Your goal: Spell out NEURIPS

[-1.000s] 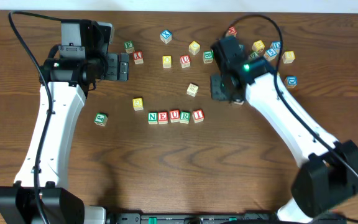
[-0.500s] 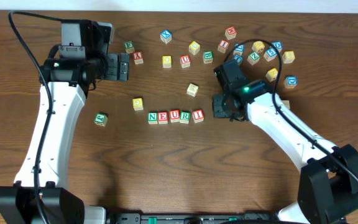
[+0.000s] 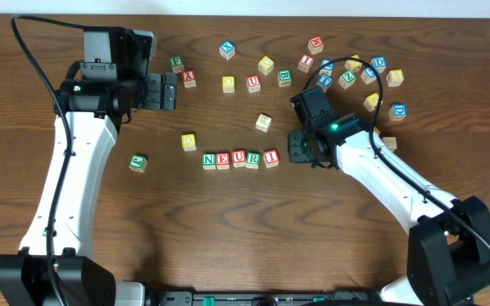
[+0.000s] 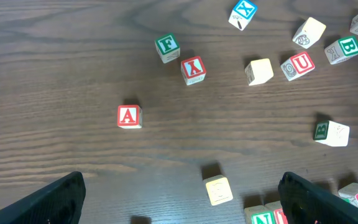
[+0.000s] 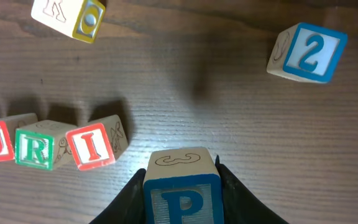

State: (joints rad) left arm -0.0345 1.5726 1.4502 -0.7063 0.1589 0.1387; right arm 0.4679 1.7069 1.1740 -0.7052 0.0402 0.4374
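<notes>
Right claw [image 3: 301, 144]: fingers hug both sides of P cube [image 5: 183, 202], gripping or letting go cannot tell | left claw [image 4: 182, 199]: wide apart, empty, far left | done: N-E-U-R-I row [image 3: 240, 159] | P cube just right of I cube [image 5: 92, 147], not touching | left: seat P, add S

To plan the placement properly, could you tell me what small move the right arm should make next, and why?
Probably ease the right gripper a little closer to the I cube before letting go. The P cube sits between its fingers, and a gap shows between it and the I, which ends the N-E-U-R-I row; closing that gap should keep the word's spacing even.
</notes>
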